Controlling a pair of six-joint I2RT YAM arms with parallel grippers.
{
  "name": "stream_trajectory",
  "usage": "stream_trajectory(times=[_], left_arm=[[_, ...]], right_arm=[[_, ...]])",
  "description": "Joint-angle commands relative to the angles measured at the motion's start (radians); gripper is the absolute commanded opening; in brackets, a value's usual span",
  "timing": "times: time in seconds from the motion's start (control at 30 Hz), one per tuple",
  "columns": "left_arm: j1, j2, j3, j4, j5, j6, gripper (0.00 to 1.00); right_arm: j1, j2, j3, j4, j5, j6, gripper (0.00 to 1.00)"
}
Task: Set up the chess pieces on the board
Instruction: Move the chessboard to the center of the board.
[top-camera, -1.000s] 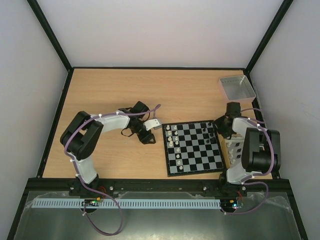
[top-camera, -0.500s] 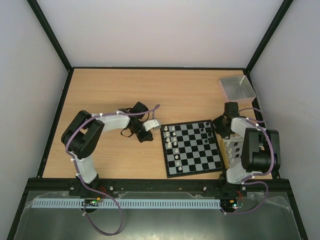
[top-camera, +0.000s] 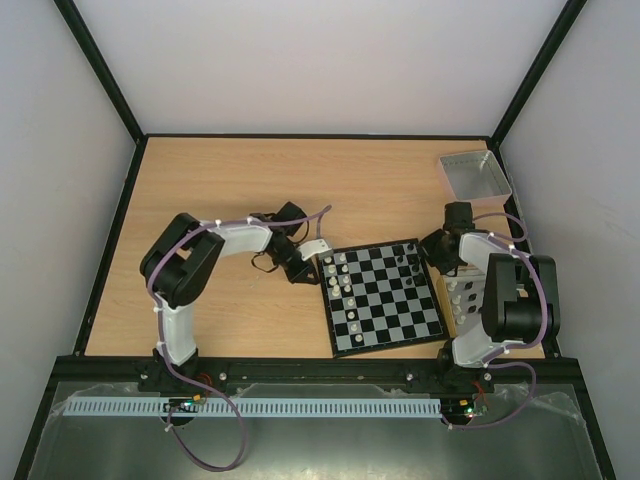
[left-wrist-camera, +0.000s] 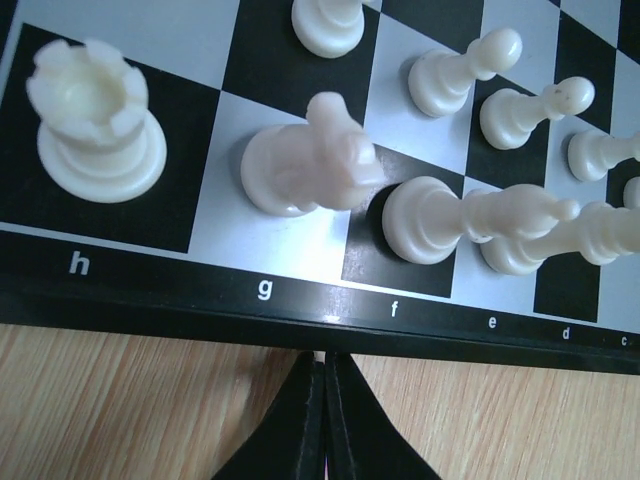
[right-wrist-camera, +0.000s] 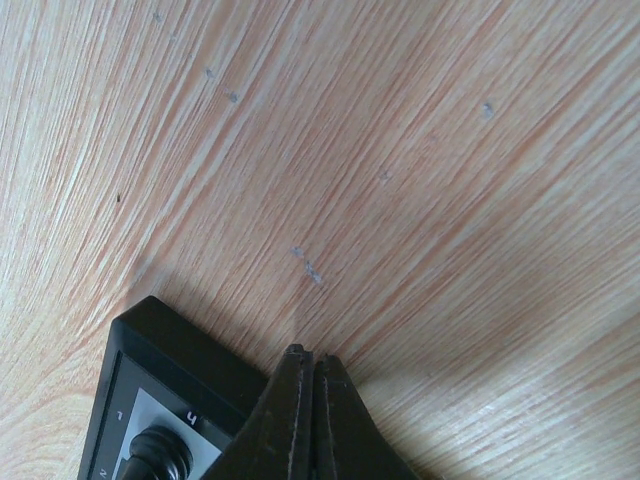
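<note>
The left jaws, pressed shut and empty, sit just off the board's g–f edge, likely placed to nudge rather than pick. The right jaws, also shut and empty, hover beside the board's corner. White chess pieces line the board's left rows.

Soft, even light is filling the overhead view, washing out the pale walls a little and leaving only faint shadows on the wooden table. In the left wrist view, a small glare spot is shining on the border of the board just ahead of the left claw. The white pieces beyond it are glowing bright and blurring toward the right edge. Ahead of the right claw the wood grain is showing sharp and curving at the edges, and a soft shadow is pooling beside the tips.
</note>
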Motion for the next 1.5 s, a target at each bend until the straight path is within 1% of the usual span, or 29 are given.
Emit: stream_trajectory(times=[0.0, 0.4, 0.73, 0.9, 1.17, 1.47], left_arm=[[-0.008, 0.067, -0.005, -0.041, -0.016, -0.001, 0.02], [0.015, 0.1, 0.04, -0.045, -0.074, -0.02, 0.02], [0.087, 0.122, 0.069, -0.079, -0.084, -0.006, 0.02], [0.117, 0.12, 0.059, -0.093, -0.086, 0.008, 0.03], [0.157, 0.078, 0.001, -0.098, -0.093, 0.032, 0.02], [0.213, 0.065, -0.015, -0.098, -0.092, 0.04, 0.03]], right_arm=[[0.011, 0.02, 0.008, -0.035, -0.027, -0.012, 0.02], [0.041, 0.029, 0.011, -0.037, -0.044, -0.004, 0.02], [0.117, 0.05, 0.024, -0.013, -0.044, 0.043, 0.02], [0.148, 0.063, 0.027, -0.003, -0.041, 0.062, 0.02], [0.181, 0.062, 0.029, 0.001, -0.034, 0.085, 0.02], [0.282, 0.074, -0.007, 0.065, -0.025, 0.162, 0.02]])
